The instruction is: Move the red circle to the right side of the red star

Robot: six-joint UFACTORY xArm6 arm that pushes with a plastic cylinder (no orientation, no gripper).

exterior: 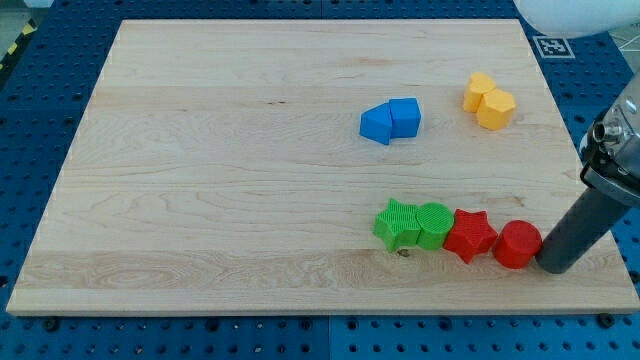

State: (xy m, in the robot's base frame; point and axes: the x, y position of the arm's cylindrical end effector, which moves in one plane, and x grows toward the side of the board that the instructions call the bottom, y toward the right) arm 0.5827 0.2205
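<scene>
The red circle [517, 244] sits near the counter [220, 180] bottom-right, touching the red star [470, 235] on its left. My tip [551, 266], a bare rod end effector holding nothing, presses the circle's right side. Left of the star: two touching green blocks [412, 224]. Farther up: two blue blocks [391, 120], two yellow blocks [488, 100].

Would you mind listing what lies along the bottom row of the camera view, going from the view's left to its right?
Green star → green circle → red star → red circle → my tip, right against the red circle's right side.
</scene>
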